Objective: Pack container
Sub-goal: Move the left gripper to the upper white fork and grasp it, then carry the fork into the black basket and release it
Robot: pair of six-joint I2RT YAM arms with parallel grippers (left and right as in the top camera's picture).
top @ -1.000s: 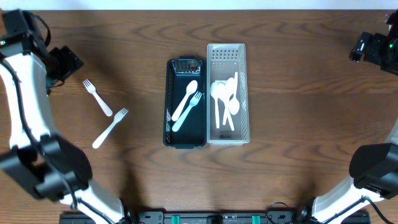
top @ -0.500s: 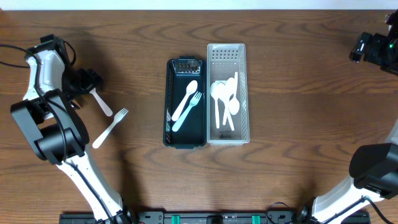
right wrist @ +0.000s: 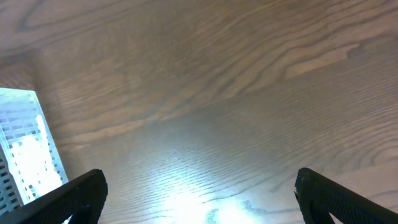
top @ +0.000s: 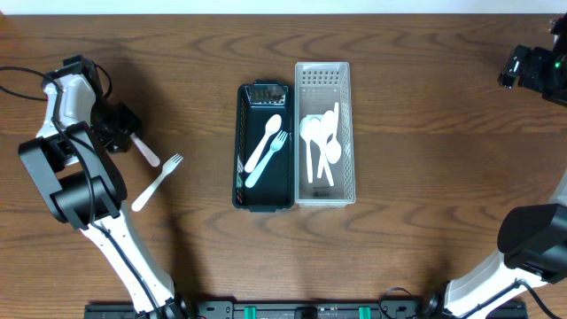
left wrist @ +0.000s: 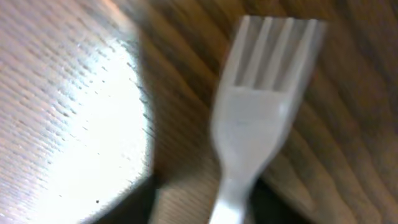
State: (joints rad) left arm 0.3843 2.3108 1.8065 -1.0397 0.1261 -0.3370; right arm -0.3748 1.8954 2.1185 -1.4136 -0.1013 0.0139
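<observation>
A white fork [top: 147, 151] lies on the table at the left, its head hidden under my left gripper [top: 123, 126]. In the left wrist view the fork [left wrist: 255, 130] fills the frame, tines up, its neck running down between the blurred dark jaws. They stand narrowed around it; contact is unclear. A second white fork [top: 158, 182] lies just below. The black container [top: 264, 206] holds a spoon [top: 264, 143] and a fork [top: 276, 147]. The white basket [top: 324, 75] beside it holds several spoons. My right gripper [right wrist: 205, 205] is open above bare wood at the far right.
The two containers stand side by side at the table's middle. A corner of the white basket [right wrist: 22, 149] shows at the left of the right wrist view. The right arm [top: 532, 71] sits at the back right corner.
The left arm swung in from the far left and came down over the upper fork's head. Its jaws have narrowed from wide open. The right arm has stayed still.
</observation>
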